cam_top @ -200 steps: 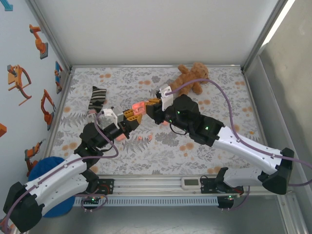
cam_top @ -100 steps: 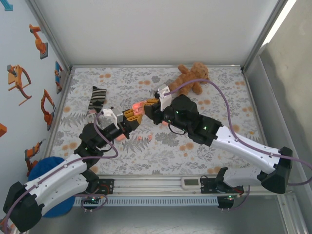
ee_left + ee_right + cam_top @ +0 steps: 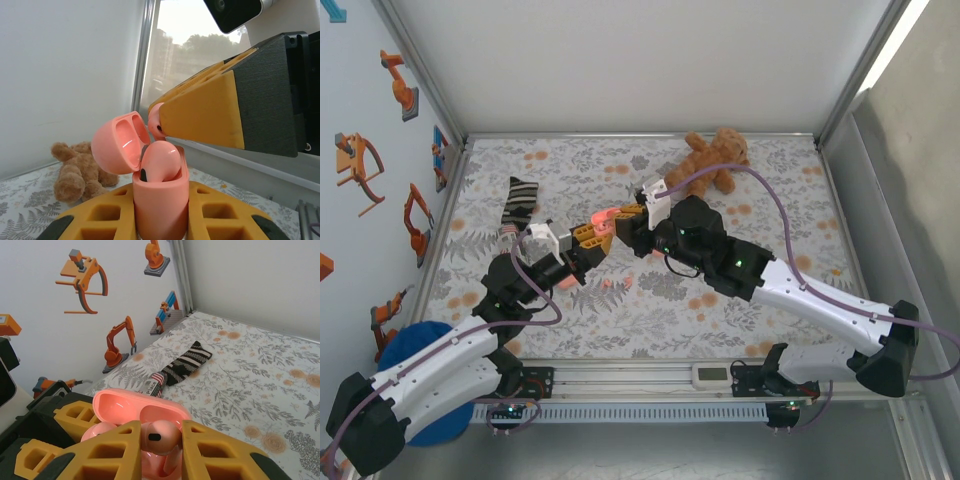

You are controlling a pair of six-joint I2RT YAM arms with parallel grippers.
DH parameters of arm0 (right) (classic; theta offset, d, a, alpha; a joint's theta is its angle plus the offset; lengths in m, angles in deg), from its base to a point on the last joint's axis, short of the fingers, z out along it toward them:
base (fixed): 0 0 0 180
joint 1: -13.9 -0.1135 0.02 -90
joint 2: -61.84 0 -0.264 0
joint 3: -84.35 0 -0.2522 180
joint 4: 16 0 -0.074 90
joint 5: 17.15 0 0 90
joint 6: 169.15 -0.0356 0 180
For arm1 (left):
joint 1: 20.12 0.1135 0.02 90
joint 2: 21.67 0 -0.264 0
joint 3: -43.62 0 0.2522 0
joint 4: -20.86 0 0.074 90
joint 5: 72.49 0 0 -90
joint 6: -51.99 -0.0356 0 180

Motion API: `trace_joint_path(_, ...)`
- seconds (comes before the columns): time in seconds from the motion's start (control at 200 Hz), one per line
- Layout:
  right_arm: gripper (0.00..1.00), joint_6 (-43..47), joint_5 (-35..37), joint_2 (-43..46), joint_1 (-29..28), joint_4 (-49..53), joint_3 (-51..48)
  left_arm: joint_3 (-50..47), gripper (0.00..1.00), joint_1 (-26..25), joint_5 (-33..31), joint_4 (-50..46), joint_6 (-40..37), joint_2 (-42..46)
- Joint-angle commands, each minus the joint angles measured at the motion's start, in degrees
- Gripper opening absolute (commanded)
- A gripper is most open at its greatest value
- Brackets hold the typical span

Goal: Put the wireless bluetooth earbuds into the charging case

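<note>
My left gripper [image 3: 590,238] is shut on a salmon-pink charging case [image 3: 160,200], upright above the floral cloth with its lid [image 3: 119,144] swung open. One earbud [image 3: 161,159] sits in the case. My right gripper [image 3: 624,217] is shut on a second earbud [image 3: 160,436] and holds it right over the open case [image 3: 131,407], beside the seated earbud [image 3: 97,432]. From the left wrist this held earbud [image 3: 156,122] peeks out at the tip of the right gripper's yellow finger [image 3: 205,117]. More loose earbuds [image 3: 615,285] lie on the cloth below.
A brown teddy bear [image 3: 715,160] lies at the back of the cloth, and a striped sock [image 3: 519,204] at the left. A blue object [image 3: 420,340] sits off the table's near left corner. Walls close in the left, back and right sides.
The right gripper with its earbud has crept slightly left, closer over the open case. The left gripper and case have stayed still.
</note>
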Motion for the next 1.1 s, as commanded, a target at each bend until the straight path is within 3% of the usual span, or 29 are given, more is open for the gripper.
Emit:
trace_joint_path(0.0, 0.21, -0.78, -0.81, 0.72, -0.01, -1.79, -1.09, 1.6, 0.0, -0.37, 0.14, 3.24, 1.07, 0.41)
trace_joint_path(0.546, 0.26, -0.78, -2.11, 1.71, 0.0, -1.86, -1.91, 1.58, 0.0, -0.56, -0.46, 3.37, 1.26, 0.18)
trace_joint_path(1.097, 0.51, 1.42, 0.32, 3.49, 0.02, 0.9, 1.77, 1.52, 0.0, -0.63, -0.69, 3.98, 1.24, -1.67)
